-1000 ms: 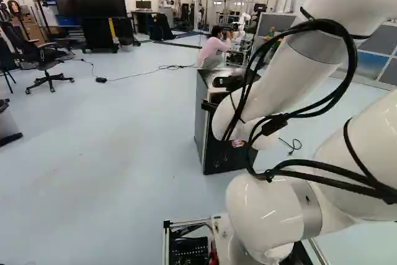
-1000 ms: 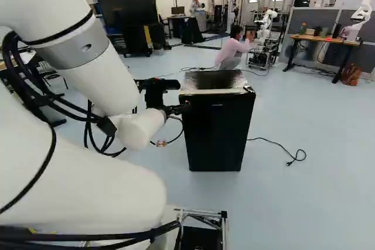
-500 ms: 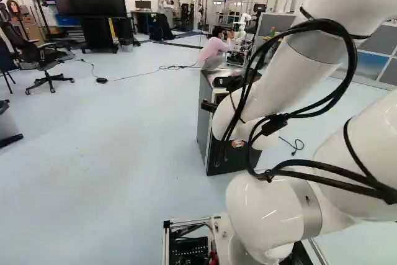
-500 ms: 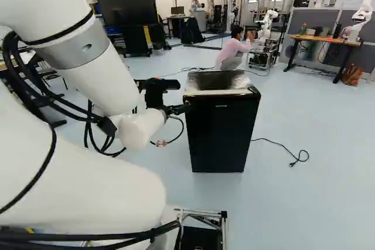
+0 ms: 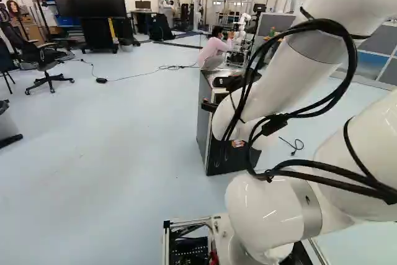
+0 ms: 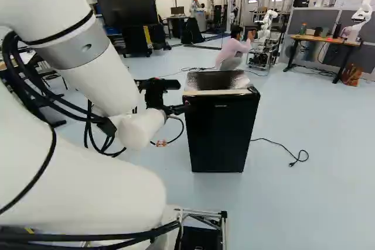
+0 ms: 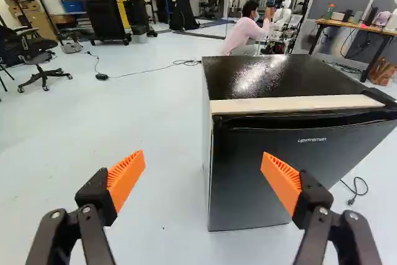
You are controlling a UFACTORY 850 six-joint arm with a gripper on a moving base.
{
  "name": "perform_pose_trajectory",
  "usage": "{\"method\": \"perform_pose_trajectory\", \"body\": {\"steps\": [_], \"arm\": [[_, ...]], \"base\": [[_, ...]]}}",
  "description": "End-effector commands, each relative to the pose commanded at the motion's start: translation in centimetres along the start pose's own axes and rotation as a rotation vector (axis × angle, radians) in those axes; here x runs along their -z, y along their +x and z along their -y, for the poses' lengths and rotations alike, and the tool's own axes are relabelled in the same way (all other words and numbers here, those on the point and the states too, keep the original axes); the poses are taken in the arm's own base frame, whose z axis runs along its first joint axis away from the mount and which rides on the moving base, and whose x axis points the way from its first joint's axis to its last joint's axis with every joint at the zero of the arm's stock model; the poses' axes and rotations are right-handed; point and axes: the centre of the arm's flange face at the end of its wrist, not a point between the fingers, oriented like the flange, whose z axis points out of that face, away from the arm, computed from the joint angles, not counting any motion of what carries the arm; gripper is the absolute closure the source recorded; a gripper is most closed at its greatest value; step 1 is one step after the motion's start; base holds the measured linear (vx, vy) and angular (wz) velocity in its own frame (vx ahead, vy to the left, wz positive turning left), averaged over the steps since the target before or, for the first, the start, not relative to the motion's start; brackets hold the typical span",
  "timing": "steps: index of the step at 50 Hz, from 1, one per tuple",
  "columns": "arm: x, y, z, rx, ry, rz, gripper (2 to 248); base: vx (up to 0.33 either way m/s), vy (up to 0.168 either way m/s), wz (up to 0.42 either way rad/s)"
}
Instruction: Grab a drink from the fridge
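I run the white arm (image 6: 99, 80) from behind: it reaches ahead from the near left, in the right base view, towards the fridge (image 6: 222, 139). The fridge stands upright on the floor (image 7: 155, 215), its long axis vertical and its top lower than the upper arm. Its door (image 7: 248, 184) faces the near side and appears shut; the drink is not visible, so I take it to be inside. Across the near edge of the top runs a pale strip (image 7: 285, 104); just below it, a dark recess (image 7: 304, 119) follows the door's upper edge. I judge this to be the pull. The jaws are released and spread wide, holding nothing. Controlling relation: the fridge lies ahead and to the right of the jaws' centreline. Of the two orange pads (image 7: 126, 175), the right one overlaps the door in the wrist view, while the left one lies over the floor, outside the fridge's left side. I cannot confirm contact. A dark cap (image 7: 379, 96) at the far right end of the strip suggests the hinge; the opening edge is therefore probably the left one, nearest the jaws. Next step, in my judgement: engage that edge and swing the door rightwards. Caution: a poor hold may push the fridge instead of opening it.
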Motion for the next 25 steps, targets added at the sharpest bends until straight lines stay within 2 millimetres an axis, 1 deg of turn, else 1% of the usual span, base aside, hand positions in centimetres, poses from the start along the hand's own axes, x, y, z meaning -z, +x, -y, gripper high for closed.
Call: {"method": "perform_pose_trajectory", "body": {"steps": [25], "arm": [[-0.1, 0.1, 1.0, -0.037, -0.011, -0.006, 3]], "base": [[0.000, 0.000, 0.000]]}}
